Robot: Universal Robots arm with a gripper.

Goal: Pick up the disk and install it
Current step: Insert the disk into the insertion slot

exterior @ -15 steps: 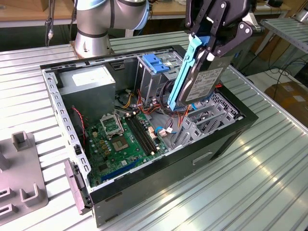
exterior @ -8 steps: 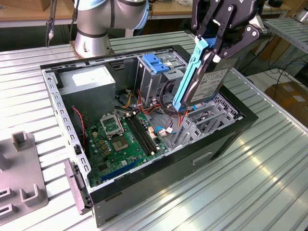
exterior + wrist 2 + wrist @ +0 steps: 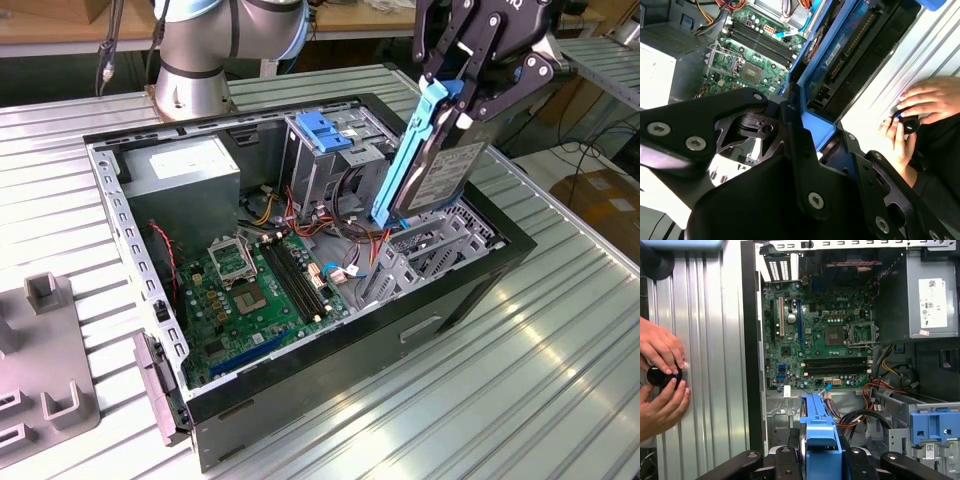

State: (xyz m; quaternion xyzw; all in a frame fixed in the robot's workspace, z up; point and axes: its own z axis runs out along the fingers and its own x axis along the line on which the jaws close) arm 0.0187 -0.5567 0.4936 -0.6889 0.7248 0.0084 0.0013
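**Gripper** (image 3: pixel 460 95): black, at the exterior view's far right, above the case. Its fingers are clamped on the upper end of the disk.

**Disk** (image 3: pixel 445 170): silver-grey body with blue side rails (image 3: pixel 405 160), held clear of the table. It hangs steeply tilted over the right end of the case, its lower end at the mouth of the drive bay (image 3: pixel 430 250). Whether it touches the bay cannot be told. A label on its face is too small to read. One rail lies between the fingers in the first wrist view (image 3: pixel 820 435).

**Computer case** (image 3: pixel 300 390): black, lying open on the ribbed metal table (image 3: pixel 500 400).
- Motherboard (image 3: pixel 255 300): green, on the case floor, left of the bay.
- Power supply (image 3: pixel 185 175): grey box in the far left corner. Its white label (image 3: pixel 932 302) carries fine print, illegible.
- Drive cage with blue latch (image 3: pixel 322 130): just left of the disk.
- Cables (image 3: pixel 350 250): red, orange and blue, bunched near the foot of the disk and crowding the bay's left side.

**Arm base** (image 3: pixel 195 60): far left, behind the case.

**Grey fixture** (image 3: pixel 45 370): near left on the table, well apart from the case.

**Cardboard box** (image 3: pixel 605 200): beyond the table's right edge.

**Person's hands** (image 3: pixel 660 375): on the table beside the case, around a black knob (image 3: pixel 657 376).
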